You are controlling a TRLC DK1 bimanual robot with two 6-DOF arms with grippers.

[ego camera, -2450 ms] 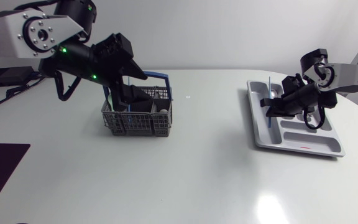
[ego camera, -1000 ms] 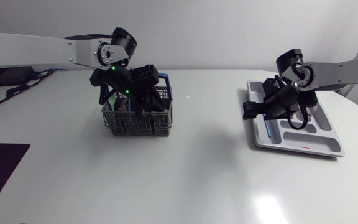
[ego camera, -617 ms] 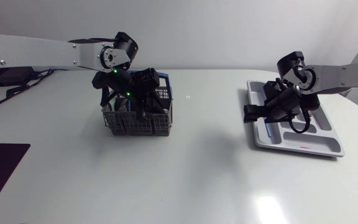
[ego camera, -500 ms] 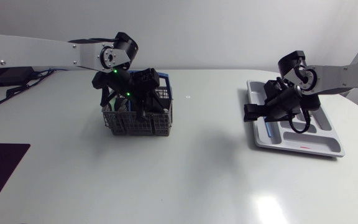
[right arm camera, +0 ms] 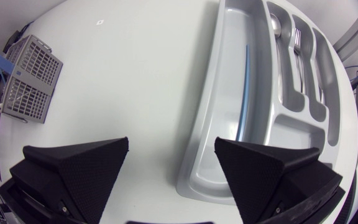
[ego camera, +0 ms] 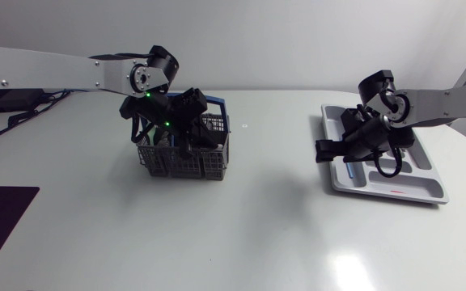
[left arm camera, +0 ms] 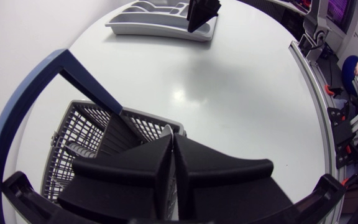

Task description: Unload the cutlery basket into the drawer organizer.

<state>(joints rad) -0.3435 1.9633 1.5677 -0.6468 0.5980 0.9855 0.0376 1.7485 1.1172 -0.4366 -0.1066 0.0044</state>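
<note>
Since the earlier frames the right gripper [right arm camera: 171, 146] has been drawn from above the drawer organizer [ego camera: 411, 187] to its edge nearest the table's middle. The left gripper [left arm camera: 171, 149] has been swung round and lowered into the cutlery basket [ego camera: 186, 166], which has been shifted slightly toward the organizer.

On the white table [ego camera: 241, 234] the left arm [ego camera: 55, 69] is stretched in from the side to the basket, and the right arm [ego camera: 451, 101] is held over the organizer. The grey organizer is set well apart from the grey mesh basket with its blue handle [left arm camera: 17, 118].

The left gripper's fingers are pressed together – whether anything is pinched between them cannot be told. The right gripper's fingers are spread wide, with nothing between them.

In the organizer a blue-handled piece [right arm camera: 245, 87] is laid in the long compartment; a spoon [right arm camera: 275, 28] and a fork [right arm camera: 299, 43] are laid in the compartments beside it.
</note>
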